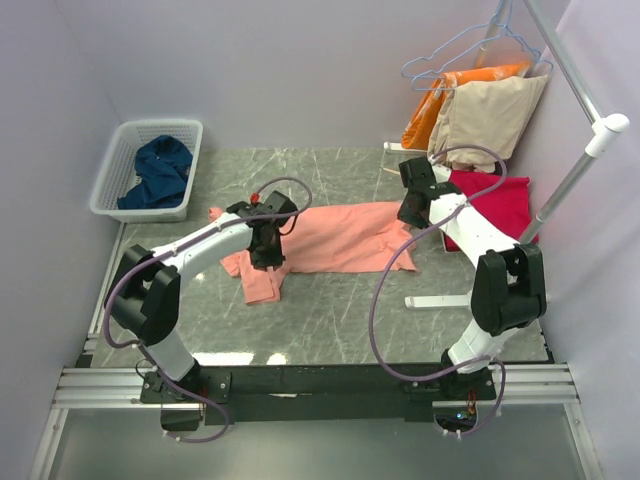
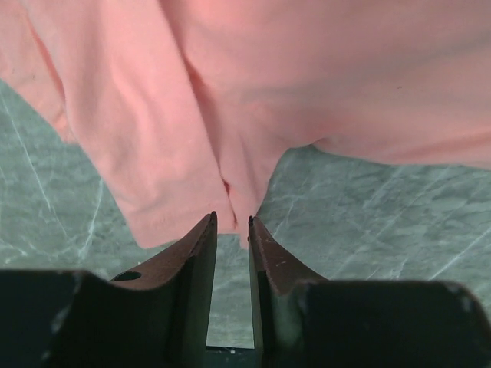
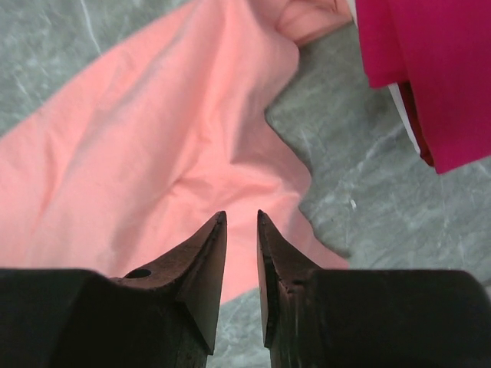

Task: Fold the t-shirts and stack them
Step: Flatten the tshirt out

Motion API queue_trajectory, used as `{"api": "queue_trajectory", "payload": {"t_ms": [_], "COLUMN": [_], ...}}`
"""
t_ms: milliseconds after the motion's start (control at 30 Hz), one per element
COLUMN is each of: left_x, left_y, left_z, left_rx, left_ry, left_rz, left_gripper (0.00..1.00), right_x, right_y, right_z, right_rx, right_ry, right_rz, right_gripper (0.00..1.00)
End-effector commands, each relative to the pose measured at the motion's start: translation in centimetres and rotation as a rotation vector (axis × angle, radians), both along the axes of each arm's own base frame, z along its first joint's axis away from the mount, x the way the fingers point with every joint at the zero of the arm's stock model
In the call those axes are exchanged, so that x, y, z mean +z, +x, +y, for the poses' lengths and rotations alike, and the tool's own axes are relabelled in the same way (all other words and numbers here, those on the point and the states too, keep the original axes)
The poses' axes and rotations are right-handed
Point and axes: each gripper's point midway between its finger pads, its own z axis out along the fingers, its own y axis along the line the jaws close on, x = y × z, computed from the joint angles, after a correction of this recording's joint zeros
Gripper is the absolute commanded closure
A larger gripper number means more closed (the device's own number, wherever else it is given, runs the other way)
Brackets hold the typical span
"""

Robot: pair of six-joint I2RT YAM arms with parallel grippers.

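Basket [image 1: 108, 175] holds, seemingly, a navy t-shirt [image 1: 160, 172]; left claw [image 2: 231, 218] and right claw [image 3: 242, 215] slightly parted, empty.

You have a grey marbled table [image 1: 330, 320] with the salmon-pink t-shirt [image 1: 345, 235] spread across its middle. The crimson-red t-shirt [image 1: 505, 210] lies far right, and a white basket [image 1: 110, 180] sits far left.

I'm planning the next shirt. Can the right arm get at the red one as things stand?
Probably yes. The red shirt lies close beside the right gripper, with only bare table between them and nothing on top of it. The gripper's jaws stand open and empty above the pink shirt.
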Motion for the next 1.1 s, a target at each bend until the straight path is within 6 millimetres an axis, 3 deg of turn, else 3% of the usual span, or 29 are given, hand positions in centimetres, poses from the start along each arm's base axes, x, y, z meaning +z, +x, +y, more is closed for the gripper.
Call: {"api": "queue_trajectory", "payload": {"t_ms": [0, 133, 367, 600, 1067], "left_x": [0.0, -1.9, -4.1, -4.3, -6.4], "left_y": [-1.9, -3.6, -4.5, -3.7, -3.5], "left_z": [0.7, 0.8, 0.0, -1.7, -1.3], "left_rx": [0.09, 0.104, 0.158, 0.146, 0.15], "left_ry": [0.03, 0.03, -0.035, -0.107, -0.034], "left_rz": [0.013, 0.058, 0.09, 0.08, 0.122], "left_gripper": [0.71, 0.71, 0.72, 0.72, 0.71], "right_x": [2.2, 1.8, 1.8, 1.5, 1.4], "right_y": [-0.5, -1.2, -1.7, -1.9, -1.5], "right_z": [0.2, 0.0, -0.2, 0.0, 0.1], "right_rx": [0.0, 0.006, 0.012, 0.021, 0.021], "right_ry": [0.034, 0.028, 0.02, 0.022, 0.021], "right_rz": [-0.075, -0.065, -0.051, -0.034, -0.028], "right_gripper": [0.7, 0.71, 0.71, 0.72, 0.73]}}
